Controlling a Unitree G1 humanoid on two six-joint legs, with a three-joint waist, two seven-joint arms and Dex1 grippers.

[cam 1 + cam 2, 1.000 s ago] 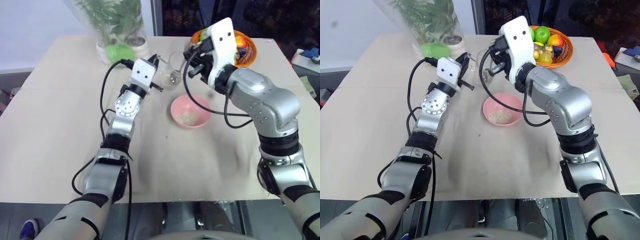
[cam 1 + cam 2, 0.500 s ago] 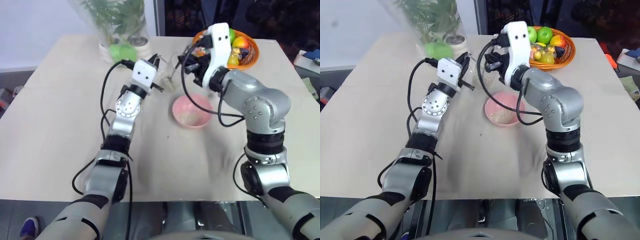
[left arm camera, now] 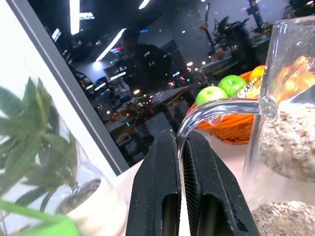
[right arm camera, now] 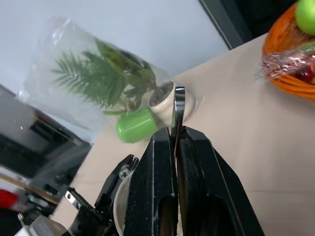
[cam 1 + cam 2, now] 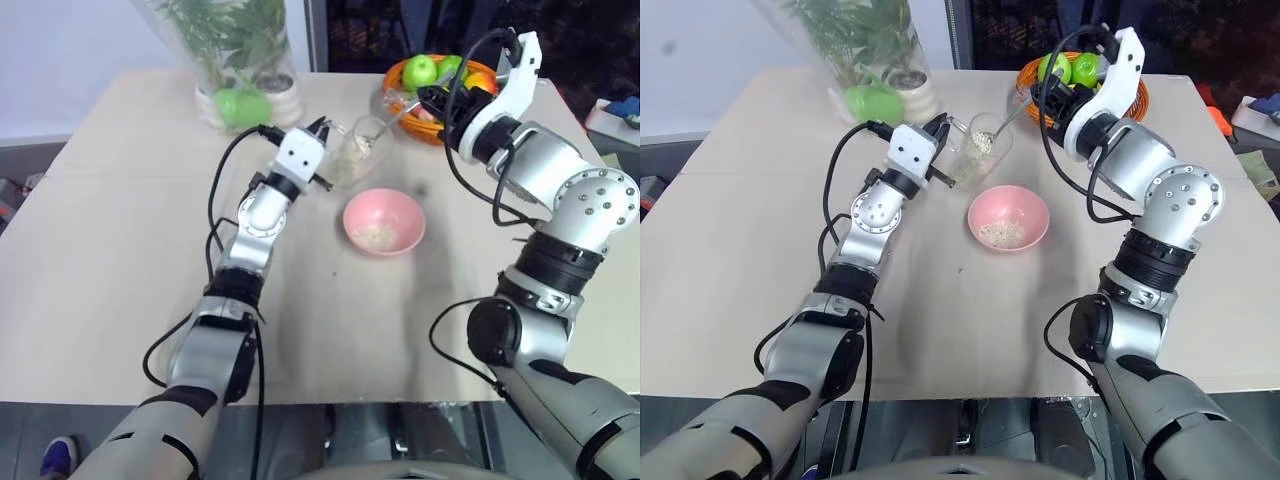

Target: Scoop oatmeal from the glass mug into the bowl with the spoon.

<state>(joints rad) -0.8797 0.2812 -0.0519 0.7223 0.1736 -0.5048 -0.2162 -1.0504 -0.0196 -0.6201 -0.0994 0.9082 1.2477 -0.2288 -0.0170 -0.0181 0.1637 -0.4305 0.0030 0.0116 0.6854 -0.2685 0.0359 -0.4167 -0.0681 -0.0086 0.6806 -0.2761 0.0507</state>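
Note:
My left gripper (image 3: 181,137) is shut on the handle of the glass mug (image 5: 350,152) and holds it tilted, behind and to the left of the pink bowl (image 5: 405,212). Oatmeal (image 3: 289,142) lies inside the mug, and a small heap of oatmeal (image 5: 1001,234) sits in the bowl. My right gripper (image 4: 176,130) is shut on the handle of the silver spoon (image 5: 1012,117), in front of the fruit basket. The spoon slants down to the left, its far end at the mug's mouth.
An orange wicker basket (image 5: 403,74) of fruit stands at the back right, just behind my right hand. A white pot with a green plant (image 5: 232,60), wrapped in clear plastic, stands at the back left. The beige table (image 5: 110,250) is bare in front of the bowl.
My right arm has swung out to the right and its wrist has rolled, still gripping the spoon; the bowl, crossed by a cable before, is in full view. The left gripper keeps the mug in place.

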